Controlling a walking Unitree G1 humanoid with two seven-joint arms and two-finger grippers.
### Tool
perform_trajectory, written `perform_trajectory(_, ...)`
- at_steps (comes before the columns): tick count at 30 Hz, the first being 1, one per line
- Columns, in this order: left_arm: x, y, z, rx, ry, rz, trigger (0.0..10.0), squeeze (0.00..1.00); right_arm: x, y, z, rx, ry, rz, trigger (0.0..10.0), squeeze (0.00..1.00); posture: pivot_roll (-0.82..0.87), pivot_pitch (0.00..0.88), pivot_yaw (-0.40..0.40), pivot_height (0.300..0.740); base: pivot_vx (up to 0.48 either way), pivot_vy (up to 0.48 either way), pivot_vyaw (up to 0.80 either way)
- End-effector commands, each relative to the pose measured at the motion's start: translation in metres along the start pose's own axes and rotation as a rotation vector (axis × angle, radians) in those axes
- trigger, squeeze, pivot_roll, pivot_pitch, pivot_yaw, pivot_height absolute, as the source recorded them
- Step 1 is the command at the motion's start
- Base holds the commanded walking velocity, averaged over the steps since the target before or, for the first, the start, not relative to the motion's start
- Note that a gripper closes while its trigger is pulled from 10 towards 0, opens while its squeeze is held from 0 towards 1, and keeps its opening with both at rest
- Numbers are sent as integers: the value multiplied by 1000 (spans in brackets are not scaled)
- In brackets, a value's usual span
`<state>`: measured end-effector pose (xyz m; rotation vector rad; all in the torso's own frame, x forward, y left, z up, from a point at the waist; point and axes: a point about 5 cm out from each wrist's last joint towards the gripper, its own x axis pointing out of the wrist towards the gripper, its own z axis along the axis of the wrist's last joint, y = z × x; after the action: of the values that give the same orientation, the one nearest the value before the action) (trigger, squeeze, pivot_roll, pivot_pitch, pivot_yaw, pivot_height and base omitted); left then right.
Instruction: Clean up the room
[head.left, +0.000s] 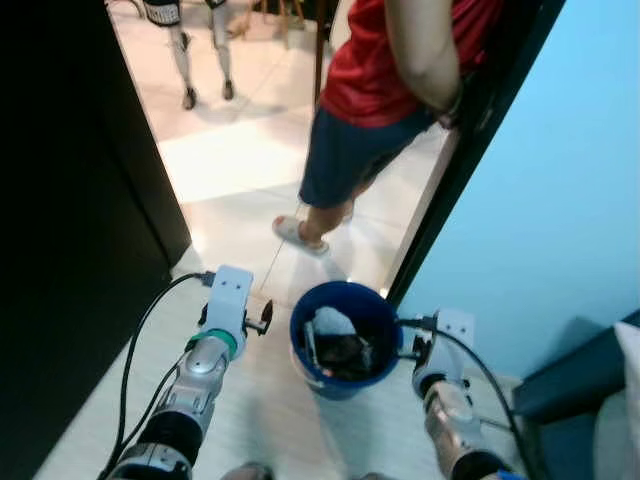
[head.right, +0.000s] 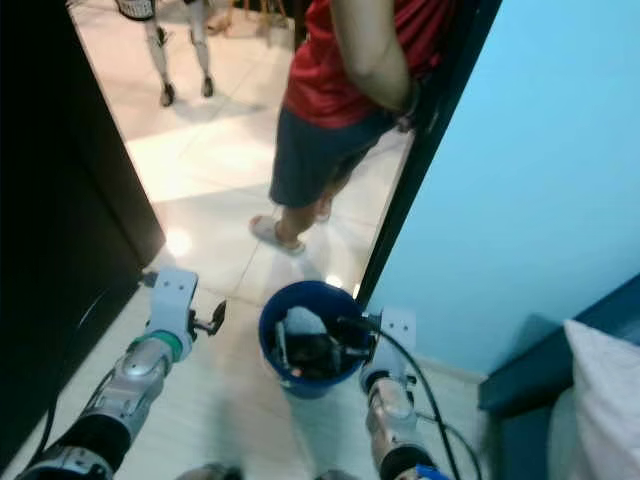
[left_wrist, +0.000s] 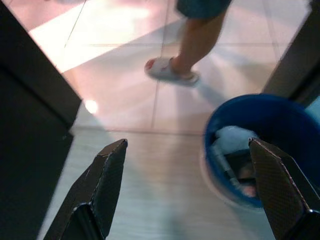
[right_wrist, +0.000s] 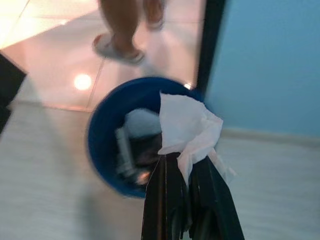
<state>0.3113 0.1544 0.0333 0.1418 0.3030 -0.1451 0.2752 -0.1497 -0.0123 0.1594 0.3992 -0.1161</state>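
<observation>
Right pincer (right_wrist: 192, 172) clenched on white tissue (right_wrist: 187, 127), just beside blue bin (right_wrist: 107, 135). Left pincer (left_wrist: 200, 185) released, also beside bin.

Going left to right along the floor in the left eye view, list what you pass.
Black door panel → left gripper, open → round blue plastic bin holding trash → right gripper, clamping crumpled white tissue → light blue wall.
</observation>
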Motion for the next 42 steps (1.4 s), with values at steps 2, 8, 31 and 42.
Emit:
perform_trajectory(2, -2, -2, -8, -11, 31, -8, 10000, 0, -6, -2, -16, -11, 77, -11, 10000, 0, 37, 52, 58, 740, 339, 0, 0)
perform_trajectory(8, -1, -6, -8, -9, 36, -42, 10000, 0, -8, -3, -25, -42, 146, -6, 10000, 0, 36, 55, 59, 740, 336, 0, 0)
perform_trajectory(31, -5, -29, 1, 273, -45, -312, 10000, 0, 2, -12, -17, -235, 269, 49, 10000, 0, 43, 205, 55, 740, 22, 0, 0)
perform_trajectory(42, -9, -24, 24, 465, -182, -433, 10000, 0, 24, -15, 28, -366, 198, 89, 10000, 0, 87, 333, 102, 740, 0, 0, 0)
